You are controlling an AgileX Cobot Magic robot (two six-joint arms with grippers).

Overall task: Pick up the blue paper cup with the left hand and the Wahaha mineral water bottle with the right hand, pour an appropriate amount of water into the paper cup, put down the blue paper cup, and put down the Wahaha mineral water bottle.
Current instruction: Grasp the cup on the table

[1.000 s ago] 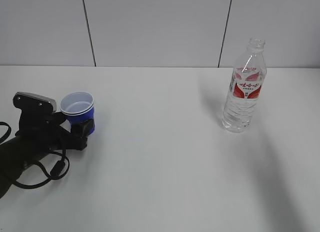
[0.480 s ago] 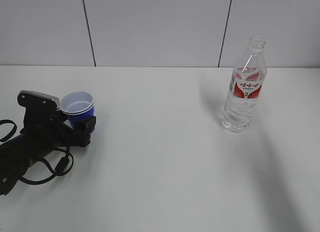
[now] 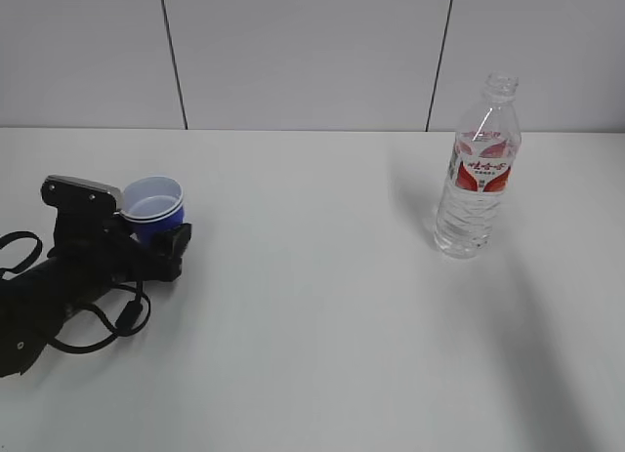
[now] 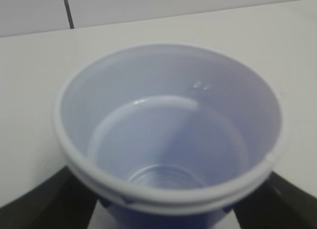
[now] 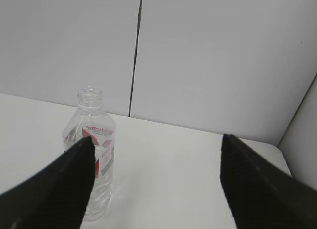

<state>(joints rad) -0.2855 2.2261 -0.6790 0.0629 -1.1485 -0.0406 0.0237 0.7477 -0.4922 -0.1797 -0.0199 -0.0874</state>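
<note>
- The step in hand is the first pick: the left gripper is at the cup, near the left edge of the surface.
- In the left wrist view a black finger shows on each side of the cup, low against its blue wall. They bracket it closely, but whether they already press on it I cannot tell.
- The cup stands upright on the surface. It is white inside and looks dry, apart from a droplet or two on the inner wall.
- The bottle stands upright and uncapped, well apart from the cup, towards the right edge and nearer the back wall. It appears to be largely filled with water.
- The right gripper is out of the exterior view. Its own camera shows its two fingers spread wide and holding nothing, with the bottle ahead, just beside the left finger and not between them.
- Next, I judge, the left gripper needs a firm but gentle squeeze, since the thin paper will buckle, followed by a level lift.
- The right gripper must shift left to centre on the bottle, advance, and close on its ribbed body.
</note>
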